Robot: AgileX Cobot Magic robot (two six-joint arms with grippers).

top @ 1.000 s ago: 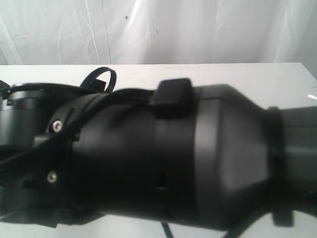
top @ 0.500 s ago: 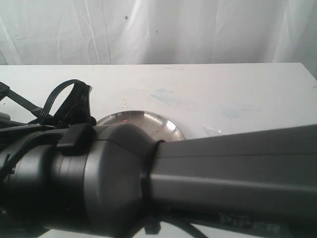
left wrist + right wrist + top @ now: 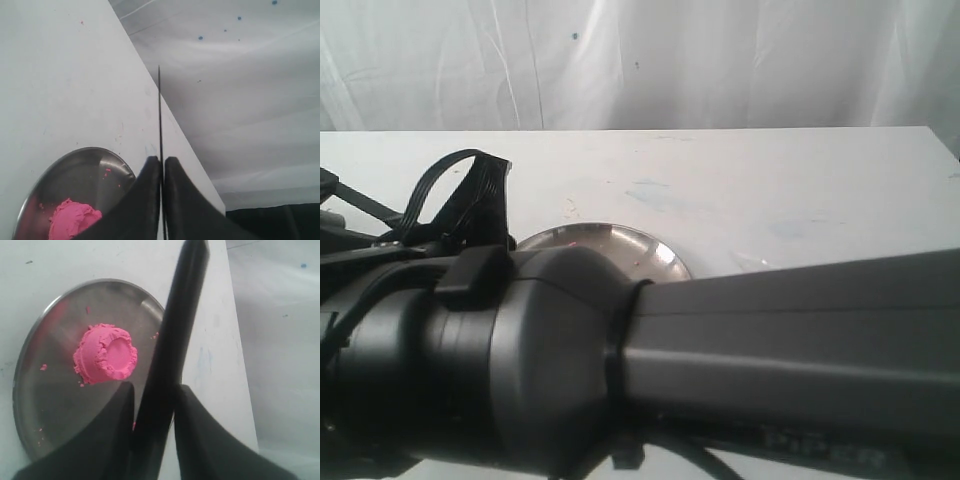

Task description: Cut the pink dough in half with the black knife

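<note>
The pink dough, a ridged cup-shaped mound, sits on the round steel plate. In the right wrist view my right gripper is shut on the thick black handle of the black knife, which reaches past the plate's edge beside the dough. In the left wrist view my left gripper is shut on the same knife's thin blade, seen edge-on and pointing away from the jaws. The dough lies off to one side of that blade on the plate. The exterior view hides both grippers.
A bulky black arm fills the lower exterior view, leaving only the plate's far rim showing. Tiny pink crumbs dot the plate. The white table ends at a white curtain.
The big black arm has slid left across the exterior view, uncovering the plate's far rim. Since half a second ago it has barely moved.
</note>
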